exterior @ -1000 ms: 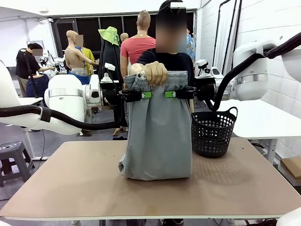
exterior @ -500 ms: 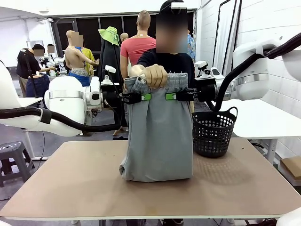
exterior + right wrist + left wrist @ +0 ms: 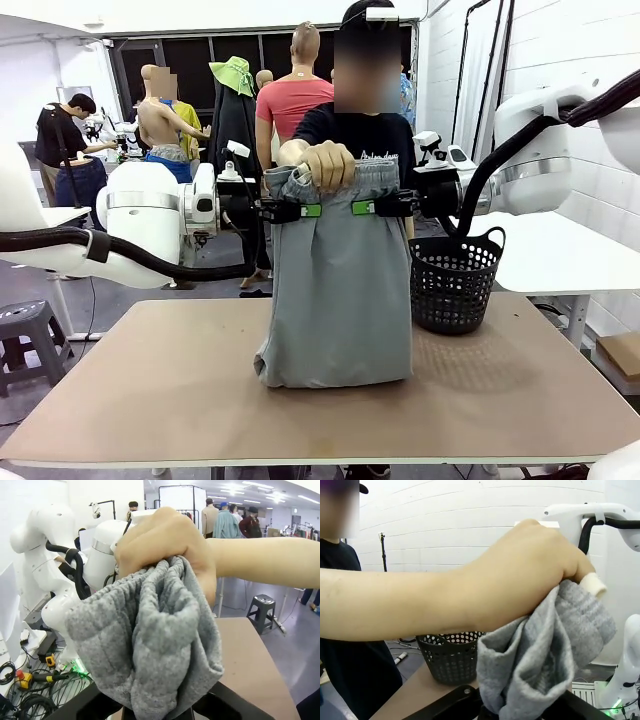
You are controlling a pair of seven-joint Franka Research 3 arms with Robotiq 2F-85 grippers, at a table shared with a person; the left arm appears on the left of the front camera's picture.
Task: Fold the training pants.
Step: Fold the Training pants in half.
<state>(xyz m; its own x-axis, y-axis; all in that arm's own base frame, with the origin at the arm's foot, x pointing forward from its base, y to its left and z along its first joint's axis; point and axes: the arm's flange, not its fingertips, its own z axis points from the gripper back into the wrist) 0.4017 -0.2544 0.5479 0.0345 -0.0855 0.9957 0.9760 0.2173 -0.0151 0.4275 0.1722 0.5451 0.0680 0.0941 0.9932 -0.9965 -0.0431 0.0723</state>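
1. Front view, nearest: the table [image 3: 150,400] is below the straight lower end of the pants [image 3: 335,300], which are hanging upright above it near the middle.
2. The left gripper [image 3: 312,209] and right gripper [image 3: 360,207] are pinching the cloth just below the waistband, fingers closed on it from either side, probably to take the weight and keep the garment spread for folding.
3. Left wrist view: grey fabric is rising bunched out of the closed fingers, so the grip is on a gathered fold.
4. Right wrist view: the same bunched jersey is filling the closed fingers.
5. The person's hand [image 3: 327,162] is gripping the waistband in a fist between and above the two grippers, seemingly steadying it during the handover.
6. Farther right, a black basket [image 3: 455,285] is standing just beside the pants.
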